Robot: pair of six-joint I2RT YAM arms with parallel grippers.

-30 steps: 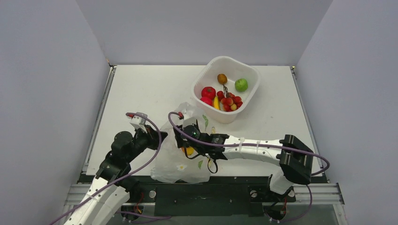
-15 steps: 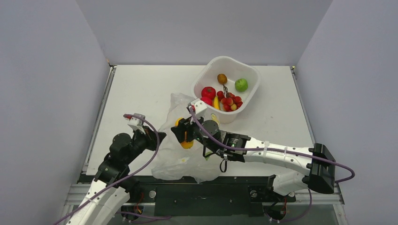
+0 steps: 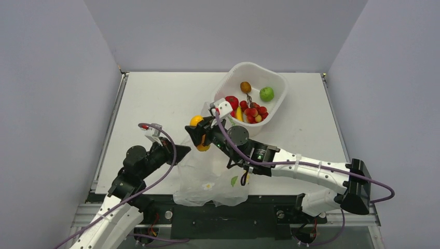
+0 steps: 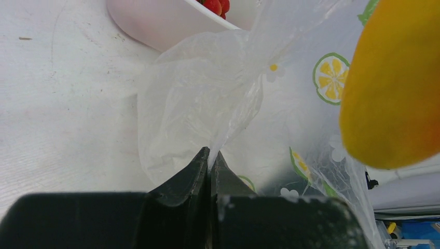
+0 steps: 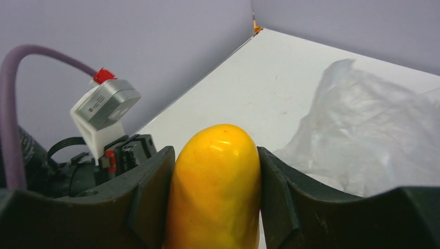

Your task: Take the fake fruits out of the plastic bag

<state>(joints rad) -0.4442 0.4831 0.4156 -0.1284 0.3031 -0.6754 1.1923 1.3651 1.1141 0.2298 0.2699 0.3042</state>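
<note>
The right claw (image 3: 200,136) is clamped on the orange-yellow mango-like fruit (image 3: 196,121). The right wrist view shows the fruit (image 5: 215,187) wedged between both fingers, its rounded end sticking out past their tips. The fruit hangs in the air over the far-left part of the plastic bag (image 3: 207,176), and just left of the near-left corner of the white tub (image 3: 259,66).

The left claw (image 3: 178,153) is closed tight on a pinch of the bag's left edge. In the left wrist view its fingertips (image 4: 210,155) meet on a fold of the film (image 4: 207,93), with the mango (image 4: 394,88) hanging large at the right.

Inside the tub lie the red round fruit (image 3: 231,102), the bunch of red grapes (image 3: 254,111), a green apple (image 3: 266,94) and a small brown oval fruit (image 3: 245,87).

Half a second ago the right claw and the mango were nearer, over the bag's upper folds, and a second ago they were down among the film. They have since risen and moved far and slightly left. The bag's far part still reaches up beside the tub, and the bag stretches from there to the near edge of the table (image 3: 155,98). The left claw has hardly shifted.
</note>
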